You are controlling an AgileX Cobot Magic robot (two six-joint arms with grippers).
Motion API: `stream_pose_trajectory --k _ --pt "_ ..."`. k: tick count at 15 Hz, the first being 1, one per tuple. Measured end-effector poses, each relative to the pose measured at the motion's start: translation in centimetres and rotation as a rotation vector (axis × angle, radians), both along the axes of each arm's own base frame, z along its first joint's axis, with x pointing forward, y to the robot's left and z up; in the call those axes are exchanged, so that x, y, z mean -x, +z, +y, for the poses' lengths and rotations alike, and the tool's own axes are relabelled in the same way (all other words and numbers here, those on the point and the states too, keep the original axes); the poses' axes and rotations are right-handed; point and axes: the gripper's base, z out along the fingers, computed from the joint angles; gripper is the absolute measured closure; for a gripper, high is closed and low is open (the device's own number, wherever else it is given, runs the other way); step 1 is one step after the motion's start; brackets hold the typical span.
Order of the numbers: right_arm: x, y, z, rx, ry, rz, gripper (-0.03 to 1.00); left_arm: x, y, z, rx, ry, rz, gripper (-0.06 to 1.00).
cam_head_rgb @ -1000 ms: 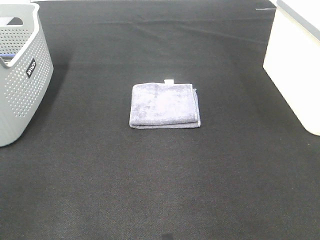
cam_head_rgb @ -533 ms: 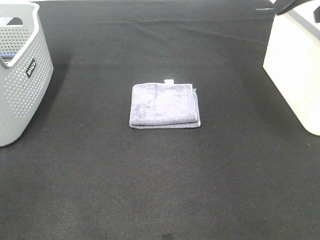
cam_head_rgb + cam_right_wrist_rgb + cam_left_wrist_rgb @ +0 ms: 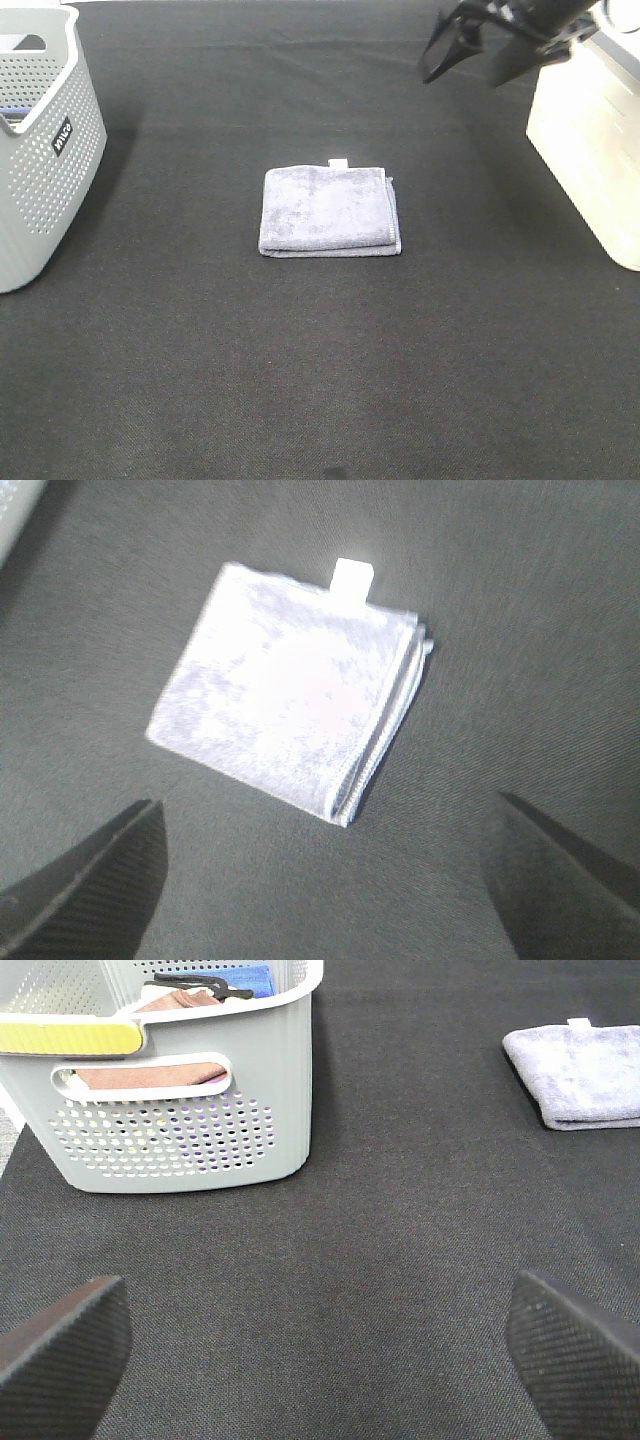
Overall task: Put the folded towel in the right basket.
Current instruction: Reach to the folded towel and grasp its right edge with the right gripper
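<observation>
A folded grey-lavender towel with a small white tag lies flat on the black cloth in the middle of the table. It also shows in the right wrist view and at the edge of the left wrist view. My right gripper is open and empty, high at the back right, apart from the towel. Its fingertips are still behind and to the right of the towel. The right basket is cream-white at the right edge. My left gripper is open and empty over bare cloth.
A grey perforated basket stands at the left edge; in the left wrist view it holds several cloths. Black cloth covers the whole table.
My right arm has come into the high view from the top right corner and moved left and forward toward the towel. The towel and both baskets have not moved.
</observation>
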Motion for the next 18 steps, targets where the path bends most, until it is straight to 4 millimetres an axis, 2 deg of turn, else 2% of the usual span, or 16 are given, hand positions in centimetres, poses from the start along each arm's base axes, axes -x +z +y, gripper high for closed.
stream_pose_trajectory --k 2,5,7,8,12,15,18 --pt "-2.0 -1.8 0.6 0.0 0.002 0.095 0.17 0.0 0.0 0.0 0.0 0.0 0.0 -0.02" --pt "-5.2 -5.9 1.6 0.003 0.004 0.281 0.17 0.0 0.0 0.0 0.0 0.0 0.0 -0.02" --pt "-7.0 -8.2 2.0 -0.005 -0.008 0.329 0.17 0.0 0.0 0.0 0.0 0.0 0.0 -0.02" --pt "-7.0 -8.2 2.0 -0.005 -0.008 0.329 0.17 0.0 0.0 0.0 0.0 0.0 0.0 -0.02" --pt "-9.2 -12.6 2.8 -0.04 -0.018 0.398 0.17 0.0 0.0 0.0 0.0 0.0 0.0 -0.02" --pt "-9.5 -16.4 3.1 -0.04 -0.019 0.472 0.17 0.0 0.0 0.0 0.0 0.0 0.0 -0.02" --pt "-9.5 -18.3 3.2 -0.053 -0.006 0.504 0.17 0.0 0.0 0.0 0.0 0.0 0.0 -0.02"
